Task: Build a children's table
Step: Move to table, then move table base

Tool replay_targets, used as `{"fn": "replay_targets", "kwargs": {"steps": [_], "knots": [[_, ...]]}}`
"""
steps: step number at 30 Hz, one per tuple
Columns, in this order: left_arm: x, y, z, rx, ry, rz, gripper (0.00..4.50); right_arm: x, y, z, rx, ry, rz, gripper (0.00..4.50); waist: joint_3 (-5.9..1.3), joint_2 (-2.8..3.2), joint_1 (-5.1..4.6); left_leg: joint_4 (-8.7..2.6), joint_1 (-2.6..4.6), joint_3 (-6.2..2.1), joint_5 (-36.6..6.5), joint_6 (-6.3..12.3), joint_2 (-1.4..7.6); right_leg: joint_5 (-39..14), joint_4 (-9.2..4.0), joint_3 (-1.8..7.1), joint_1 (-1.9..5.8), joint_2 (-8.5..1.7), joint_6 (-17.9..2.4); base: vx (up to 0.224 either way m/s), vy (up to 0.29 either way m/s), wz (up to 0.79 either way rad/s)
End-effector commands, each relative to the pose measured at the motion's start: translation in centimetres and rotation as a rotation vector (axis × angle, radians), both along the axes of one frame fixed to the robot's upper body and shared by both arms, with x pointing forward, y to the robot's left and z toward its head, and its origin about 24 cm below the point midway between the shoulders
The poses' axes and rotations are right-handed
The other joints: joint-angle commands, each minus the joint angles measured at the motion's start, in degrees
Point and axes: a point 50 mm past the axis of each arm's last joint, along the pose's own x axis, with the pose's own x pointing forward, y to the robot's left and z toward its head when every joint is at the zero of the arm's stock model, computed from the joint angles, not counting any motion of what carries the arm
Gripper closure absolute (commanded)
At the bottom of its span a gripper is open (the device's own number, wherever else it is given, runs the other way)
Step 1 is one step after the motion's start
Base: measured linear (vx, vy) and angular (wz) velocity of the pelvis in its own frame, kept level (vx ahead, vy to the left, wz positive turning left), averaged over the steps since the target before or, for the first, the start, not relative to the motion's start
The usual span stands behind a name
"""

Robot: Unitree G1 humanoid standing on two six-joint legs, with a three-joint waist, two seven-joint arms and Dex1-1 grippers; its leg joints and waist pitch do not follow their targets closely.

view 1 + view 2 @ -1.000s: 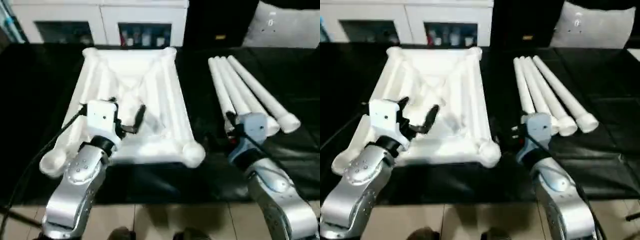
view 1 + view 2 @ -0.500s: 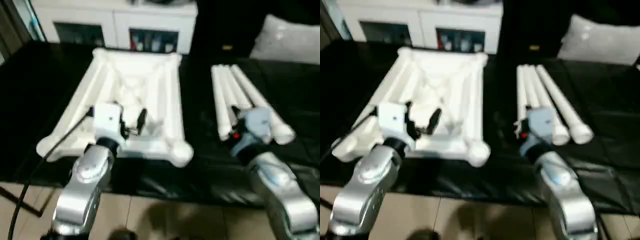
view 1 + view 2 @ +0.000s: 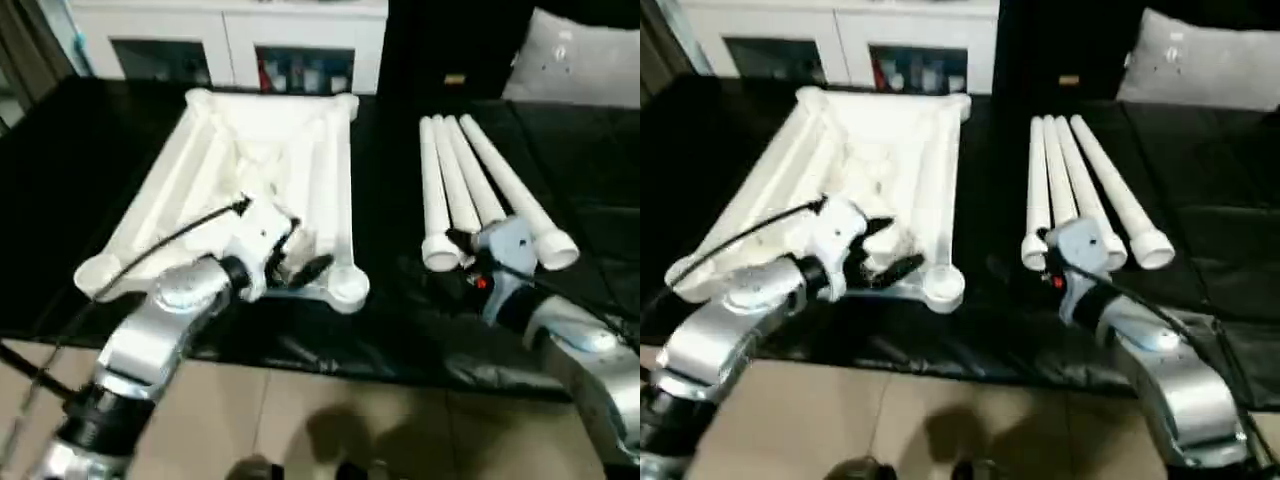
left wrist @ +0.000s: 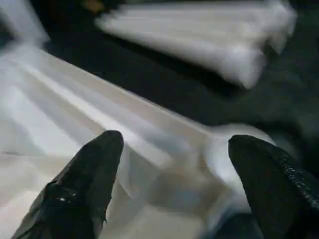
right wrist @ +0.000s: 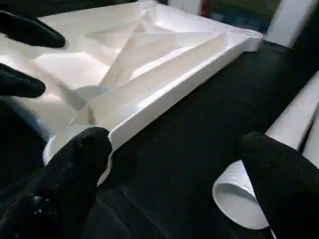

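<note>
The children's table lies in parts on a black cover (image 3: 60, 180). Its white top (image 3: 250, 160) rests upside down, ribs up, with round sockets at the corners. Four white legs (image 3: 470, 185) lie side by side to its right. My left gripper (image 3: 300, 258) hovers open over the top's near right corner socket (image 3: 348, 285). In the left wrist view that socket (image 4: 227, 152) sits between the spread fingers (image 4: 94, 169). My right gripper (image 5: 174, 169) is open and empty, low over the cover beside the near end of a leg (image 5: 239, 194).
White cabinets (image 3: 230, 40) stand behind the table. A pale cushion (image 3: 580, 60) lies at the back right. A black cable (image 3: 170, 240) runs from my left wrist across the top's near left side. Tiled floor (image 3: 330, 420) shows below the cover's near edge.
My left arm has swung right and turned, carrying its gripper from the top's near middle to its near right corner. The camera has shifted. The right arm stays by the leg ends.
</note>
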Motion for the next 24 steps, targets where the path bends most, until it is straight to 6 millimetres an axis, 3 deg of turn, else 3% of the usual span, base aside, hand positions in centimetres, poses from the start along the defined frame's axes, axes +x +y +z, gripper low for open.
{"fn": "replay_targets", "kwargs": {"steps": [1, 2, 3, 4, 5, 6, 7, 8, 9, 10, 11, 12, 13, 14, 15, 16, 17, 18, 20, 21, 22, 23, 24], "knots": [[0.3, 0.1, 0.1, 0.047, 0.041, -0.106, 0.99, -0.2, 0.3, 0.3, -0.020, -0.004, 0.078, 0.00, -2.05, -2.13, 1.49, 1.62, -0.04, -0.24, -3.17, 4.69, 0.48, -46.65, -11.50, 8.79, 2.57, -12.76, 18.04, -0.057, 0.024, -0.03], [0.3, 0.2, 0.1, 0.048, 0.043, -0.108, 1.11, -0.2, 0.3, 0.3, -0.020, -0.003, 0.079, 0.00, -2.45, -1.82, 1.68, 0.75, -0.76, -0.34, -1.54, 5.04, 0.25, -48.09, -11.20, 8.32, 3.49, -11.93, 19.15, -0.057, 0.024, -0.03], [0.3, 0.5, -0.1, 0.083, 0.057, -0.158, 1.34, -0.2, 0.3, 0.4, -0.019, 0.002, 0.100, 0.00, -2.74, -1.50, 1.93, -1.82, -0.50, -0.44, -0.69, 6.27, 1.16, -42.78, -11.76, 6.27, 3.66, -9.80, 19.70, 0.000, 0.000, 0.00], [0.4, 0.7, -0.3, 0.114, 0.057, -0.189, 1.34, -0.2, 0.4, 0.5, -0.021, 0.005, 0.113, 0.00, -3.13, -1.12, 1.27, -3.80, 0.75, -1.44, -2.19, 7.24, 3.80, -35.30, -11.79, 3.99, 3.30, -8.42, 18.52, 0.000, 0.000, 0.00], [0.4, 1.0, -0.4, 0.139, 0.054, -0.217, 1.42, -0.2, 0.5, 0.6, -0.022, 0.007, 0.129, 0.00, -3.37, -0.47, 1.05, -4.52, 1.36, -2.34, -3.28, 7.96, 5.41, -31.57, -11.52, 3.27, 3.38, -8.47, 17.31, 0.000, 0.000, 0.00], [0.5, 1.2, -0.5, 0.163, 0.053, -0.242, 1.42, -0.2, 0.7, 0.6, -0.025, 0.008, 0.149, 0.00, -4.30, 1.06, 0.46, -5.66, 2.38, -4.58, -5.62, 9.06, 10.21, -20.73, -9.53, 3.16, 3.62, -10.08, 12.11, -0.002, 0.069, 0.00], [0.7, 1.5, -0.6, 0.180, 0.062, -0.260, 1.53, -0.2, 0.9, 0.7, -0.028, 0.012, 0.169, 0.00, -4.53, 1.21, 0.06, -6.64, 2.28, -5.89, -7.10, 9.94, 12.62, -14.90, -7.71, 3.31, 3.88, -10.83, 9.40, 0.005, 0.075, -0.01], [1.0, 1.6, -0.6, 0.188, 0.058, -0.272, 1.68, -0.2, 1.2, 0.6, -0.034, 0.017, 0.193, 0.00, -4.52, 1.40, -0.46, -7.61, 2.20, -6.84, -9.71, 9.83, 14.69, -7.17, -3.71, 4.51, 3.18, -12.31, 5.18, 0.005, 0.075, -0.01], [1.3, 1.8, -0.5, 0.193, 0.061, -0.279, 1.79, -0.2, 1.4, 0.6, -0.037, 0.024, 0.216, 0.00, -4.08, -0.16, -0.76, -7.02, 1.77, -5.53, -11.92, 7.07, 12.30, -6.48, -4.94, 6.15, 2.68, -13.93, 3.02, 0.008, 0.053, 0.04], [1.6, 1.8, -0.5, 0.194, 0.065, -0.284, 1.82, -0.2, 1.5, 0.5, -0.038, 0.029, 0.227, 0.00, -3.77, -0.69, -0.10, -6.01, 1.45, -3.91, -12.60, 4.62, 9.35, -12.17, -7.47, 6.73, 2.72, -14.83, 3.43, 0.000, 0.000, 0.00], [1.6, 1.8, -0.5, 0.197, 0.066, -0.301, 1.82, -0.3, 1.5, 0.4, -0.034, 0.038, 0.237, 0.00, -3.43, -2.09, 1.13, -2.46, 1.09, -0.79, -7.06, 3.54, 3.79, -29.53, -10.31, 6.44, 4.26, -15.66, 7.25, 0.000, 0.000, 0.00], [1.6, 1.7, -0.5, 0.195, 0.076, -0.321, 1.87, -0.4, 1.6, 0.4, -0.035, 0.044, 0.250, 0.00, -3.54, -1.64, 2.17, -2.99, 1.13, -0.26, -2.56, 4.98, 3.83, -37.69, -11.39, 5.78, 3.90, -14.15, 9.84, 0.000, 0.000, 0.00], [1.7, 1.7, -0.5, 0.195, 0.077, -0.324, 1.87, -0.4, 1.6, 0.4, -0.036, 0.045, 0.252, 0.00, -3.37, -1.51, 2.09, -4.12, 0.79, -0.44, -2.16, 5.61, 4.42, -36.86, -11.44, 4.59, 4.00, -12.88, 10.04, 0.003, 0.051, -0.01], [1.8, 1.7, -0.4, 0.194, 0.084, -0.345, 2.15, -0.5, 1.6, 0.4, -0.043, 0.048, 0.262, 0.00, -4.01, -0.65, 1.59, -5.68, 1.52, -2.09, -4.32, 6.03, 7.68, -29.34, -10.90, 2.79, 3.82, -11.21, 9.17, 0.003, 0.051, -0.01], [2.1, 1.6, -0.5, 0.206, 0.071, -0.351, 2.22, -0.6, 1.5, 0.3, -0.048, 0.055, 0.268, 0.00, -4.87, -0.09, 1.11, -6.30, 2.86, -4.12, -5.53, 6.84, 11.63, -16.99, -8.66, 3.25, 2.99, -11.57, 6.66, 0.012, 0.064, -0.01], [2.4, 1.4, -0.5, 0.218, 0.060, -0.355, 2.22, -0.6, 1.5, 0.3, -0.049, 0.062, 0.269, 0.00, -5.08, -0.06, 0.62, -6.60, 2.23, -5.04, -5.14, 7.77, 12.78, -8.03, -6.43, 3.86, 3.09, -12.91, 4.23, 0.009, 0.058, 0.04], [2.5, 1.4, -0.5, 0.221, 0.058, -0.357, 2.24, -0.7, 1.5, 0.2, -0.050, 0.064, 0.269, 0.00, -5.05, -0.17, 0.81, -6.45, 2.32, -4.62, -5.63, 7.41, 12.43, -6.22, -6.29, 4.39, 2.62, -13.54, 3.03, 0.009, 0.058, 0.04], [2.7, 1.2, -0.6, 0.225, 0.056, -0.361, 2.28, -0.7, 1.5, 0.1, -0.055, 0.068, 0.272, 0.00, -4.69, -0.71, 0.94, -5.83, 1.51, -3.17, -7.51, 5.04, 10.22, -7.31, -7.07, 4.92, 3.11, -14.85, 0.64, 0.000, 0.000, 0.00], [3.0, 0.9, -0.9, 0.228, 0.068, -0.379, 2.57, -0.7, 1.5, 0.0, -0.060, 0.073, 0.275, 0.00, -4.77, -1.01, 1.91, -4.92, 0.54, -1.61, -6.20, 4.05, 7.73, -14.46, -8.45, 4.93, 4.61, -15.30, 0.18, 0.000, 0.000, 0.00], [3.2, 0.7, -1.2, 0.231, 0.076, -0.391, 2.65, -0.7, 1.6, -0.1, -0.061, 0.079, 0.277, 0.00, -4.64, -0.76, 2.00, -5.26, 0.77, -1.71, -5.47, 4.87, 8.24, -17.90, -8.99, 4.32, 4.31, -14.27, 1.26, 0.000, 0.000, 0.00], [3.2, 0.7, -1.2, 0.231, 0.076, -0.391, 2.66, -0.7, 1.6, -0.1, -0.061, 0.079, 0.277, 0.00, -4.64, -0.76, 2.00, -5.26, 0.77, -1.71, -5.47, 4.87, 8.24, -17.90, -8.99, 4.32, 4.31, -14.27, 1.26, 0.000, 0.000, 0.00], [3.3, 0.5, -1.7, 0.254, 0.082, -0.401, 2.66, -0.9, 1.5, -0.3, -0.069, 0.087, 0.276, 0.00, -4.75, -0.55, 1.32, -6.01, 1.44, -2.94, -7.35, 5.20, 10.36, -16.91, -8.65, 3.84, 3.71, -13.46, 2.14, 0.000, 0.000, 0.00], [3.3, 0.5, -1.8, 0.263, 0.082, -0.403, 2.74, -0.9, 1.5, -0.3, -0.071, 0.089, 0.276, 0.00, -4.85, -0.67, 0.95, -6.13, 1.28, -3.35, -8.33, 4.94, 10.74, -14.64, -8.12, 4.06, 3.78, -14.01, 2.00, 0.000, 0.000, 0.00]]}}
